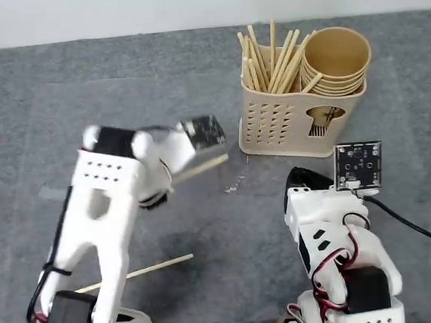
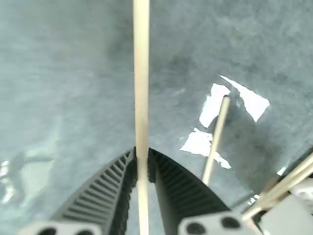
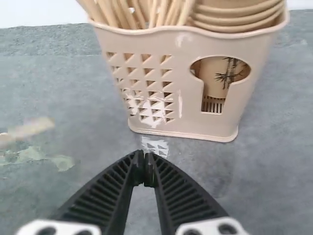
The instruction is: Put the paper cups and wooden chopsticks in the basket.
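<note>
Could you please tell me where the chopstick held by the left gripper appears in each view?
High view: the chopstick pokes from the left gripper toward the basket.
Left wrist view: clamped in that gripper.
Right wrist view: a pale blur beside the basket may be it.
Shared landmark: the basket.

Standing here, I'd call this a robotics lab or test rig, not a home. The surface [image 1: 155, 76] is covered in plain grey felt-like cloth and runs back to a bare white wall [image 1: 112, 12] along the top of the frame. One white plastic arm [image 1: 103, 217] stands at lower left and the other arm [image 1: 343, 233] at lower right, with red and black wires [image 1: 336, 266] exposed, a bare circuit board [image 1: 358, 166] at its wrist and a black cable [image 1: 413, 223] trailing off right. A beige household basket [image 1: 288, 125] stands at upper right.
</note>
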Motion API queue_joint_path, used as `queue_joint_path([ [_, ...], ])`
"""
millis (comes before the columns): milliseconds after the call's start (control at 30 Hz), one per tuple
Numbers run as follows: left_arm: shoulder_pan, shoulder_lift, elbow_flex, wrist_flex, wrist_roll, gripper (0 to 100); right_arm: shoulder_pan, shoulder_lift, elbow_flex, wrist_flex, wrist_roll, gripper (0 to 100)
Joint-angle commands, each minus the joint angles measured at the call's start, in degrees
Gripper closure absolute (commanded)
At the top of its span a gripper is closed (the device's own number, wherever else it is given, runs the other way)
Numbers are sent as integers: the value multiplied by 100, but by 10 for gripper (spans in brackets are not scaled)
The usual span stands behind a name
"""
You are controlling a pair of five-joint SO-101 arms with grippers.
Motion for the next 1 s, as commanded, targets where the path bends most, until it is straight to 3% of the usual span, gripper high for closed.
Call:
queue_joint_path([
  [0,-18,9,-1253,202,114,990,66,-75,-26,-13,-44,990],
  [200,352,44,-2844,-97,949,989,66,-75,-26,-13,-44,990],
  [367,677,53,-3732,-1196,2180,989,66,-57,-18,-13,-44,990],
  [700,1099,563,-3662,-4738,4853,989,189,-66,-18,-22,-9,990],
  [967,1433,1169,-3679,-5855,6004,988,435,-40,-18,-110,0,990],
])
